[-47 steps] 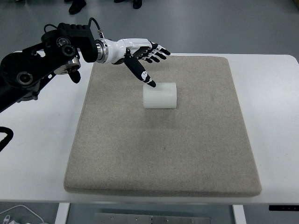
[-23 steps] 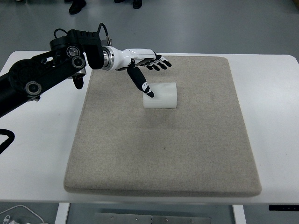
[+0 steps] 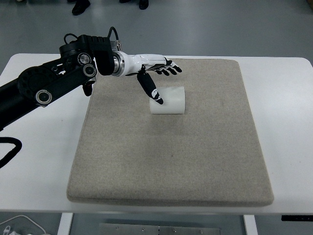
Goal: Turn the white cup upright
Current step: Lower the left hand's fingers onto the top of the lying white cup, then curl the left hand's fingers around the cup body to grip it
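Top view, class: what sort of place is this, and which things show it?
Probably a robotics lab or test room: a plain white table with a grey mat, one white cup lying under the left hand, and bare grey floor.

The left hand [image 3: 155, 73] is further over toward the cup [image 3: 167, 100] than a second ago, its thumb now lower against the cup's left end.
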